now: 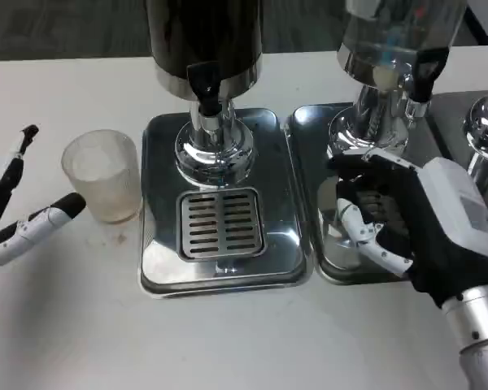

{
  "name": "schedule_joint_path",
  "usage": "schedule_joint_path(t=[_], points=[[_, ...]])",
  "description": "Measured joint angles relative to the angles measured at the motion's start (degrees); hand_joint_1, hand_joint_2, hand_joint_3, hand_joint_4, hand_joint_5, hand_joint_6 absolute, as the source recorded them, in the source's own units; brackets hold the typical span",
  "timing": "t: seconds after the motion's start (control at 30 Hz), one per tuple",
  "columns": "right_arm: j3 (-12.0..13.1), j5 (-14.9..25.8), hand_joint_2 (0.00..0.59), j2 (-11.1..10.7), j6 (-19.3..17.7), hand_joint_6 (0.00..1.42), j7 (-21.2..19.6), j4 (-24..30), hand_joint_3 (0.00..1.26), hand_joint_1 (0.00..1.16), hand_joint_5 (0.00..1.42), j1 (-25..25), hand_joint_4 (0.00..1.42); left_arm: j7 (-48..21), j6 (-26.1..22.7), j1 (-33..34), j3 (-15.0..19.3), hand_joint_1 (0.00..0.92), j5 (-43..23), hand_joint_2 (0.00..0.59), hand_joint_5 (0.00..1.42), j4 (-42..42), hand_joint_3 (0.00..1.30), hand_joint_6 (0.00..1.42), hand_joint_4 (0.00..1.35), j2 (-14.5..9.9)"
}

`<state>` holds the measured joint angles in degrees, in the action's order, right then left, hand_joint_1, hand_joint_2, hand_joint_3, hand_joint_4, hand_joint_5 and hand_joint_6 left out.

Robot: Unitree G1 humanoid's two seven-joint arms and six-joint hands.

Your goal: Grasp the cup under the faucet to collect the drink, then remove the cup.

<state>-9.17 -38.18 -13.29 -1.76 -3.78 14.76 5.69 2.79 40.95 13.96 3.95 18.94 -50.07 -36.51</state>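
Cup on the table, beside my left hand.

I see the frosted cup [102, 175] standing upright on the white table [73, 325], just left of the dark dispenser's [205, 41] steel tray [220, 268], not under its faucet [203, 85]. My left hand [16, 215] sits near it, fingers spread, holding nothing. My right hand [407, 223] hovers over the neighbouring tray [309, 130], fingers curled inward; I cannot tell whether they grip anything.
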Motion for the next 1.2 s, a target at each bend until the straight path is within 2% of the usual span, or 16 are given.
schedule_joint_path(t=[0.47,0.83,1.2], points=[[-1.5,0.0,0.475,0.9,-0.1,0.45,-0.5,-1.3,0.42,0.44,0.45,-1.6,0.43,0.7,-2.4,6.4,-3.6,0.000,0.9,0.000,0.04,-8.5,0.00,0.17,0.00,0.0],[-2.6,0.2,0.475,1.3,-0.3,0.46,-0.5,-1.8,0.43,0.44,0.47,-2.5,0.44,0.7,-6.0,10.3,-6.8,0.001,2.0,0.000,0.05,-10.2,0.00,0.17,0.00,0.0],[-3.4,1.3,0.475,1.8,-0.8,0.47,-0.5,-3.3,0.43,0.44,0.49,-3.3,0.44,1.2,-7.6,13.5,-9.5,0.049,4.0,0.000,0.08,-13.4,0.00,0.19,0.00,0.0]])
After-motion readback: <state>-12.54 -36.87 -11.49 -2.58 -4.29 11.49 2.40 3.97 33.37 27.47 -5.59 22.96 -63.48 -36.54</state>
